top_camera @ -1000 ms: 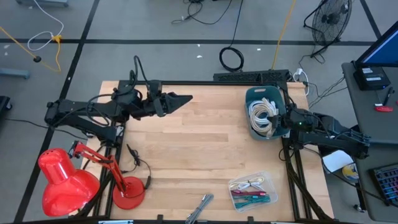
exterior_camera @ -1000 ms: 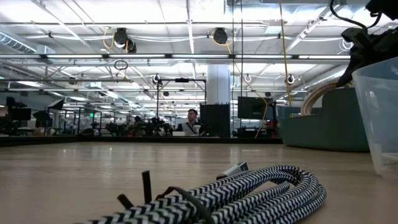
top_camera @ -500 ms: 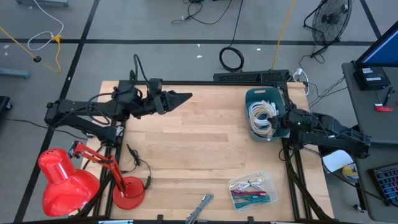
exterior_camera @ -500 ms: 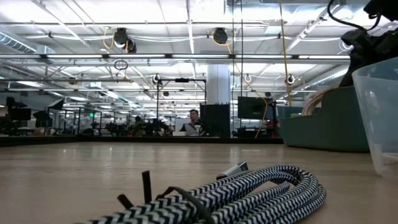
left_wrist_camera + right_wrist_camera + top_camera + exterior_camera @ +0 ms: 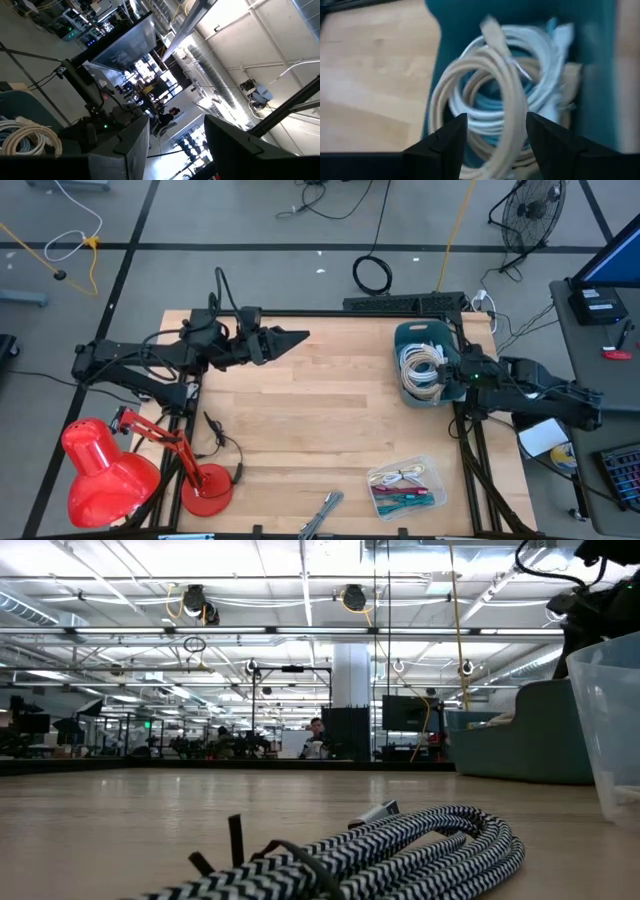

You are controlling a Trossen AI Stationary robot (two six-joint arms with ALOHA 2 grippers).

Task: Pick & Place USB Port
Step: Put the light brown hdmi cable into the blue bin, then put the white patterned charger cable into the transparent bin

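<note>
USB cables (image 5: pixel 422 368), white and beige coils, are lying heaped inside the teal bin (image 5: pixel 412 335) at about two o'clock on the wooden counter (image 5: pixel 320 410) in the high view. The right hand (image 5: pixel 452 374) is hovering at the bin's four-o'clock edge, holding nothing. The left hand (image 5: pixel 290 338) is waiting over the counter at about eleven o'clock, its fingers spread and empty. A red lamp (image 5: pixel 105 470) is standing at seven o'clock, and a clear tray (image 5: pixel 407 485) of coloured cables is sitting at five o'clock.

Low view: a black-and-white braided cable (image 5: pixel 400 850) is lying nearest the camera, with the bin (image 5: pixel 515 745) at three o'clock behind a clear container (image 5: pixel 612 725). A person (image 5: pixel 316 738) is sitting far off in the room.

Left wrist view: the left hand's fingers (image 5: pixel 125 150) are standing parted with nothing between them, and the coiled cables (image 5: pixel 27 140) are showing at eight o'clock.

Right wrist view: the right hand's fingers (image 5: pixel 445 145) are standing apart, released, above the cable coils (image 5: pixel 500 100) lying in the bin (image 5: pixel 600 75).
</note>
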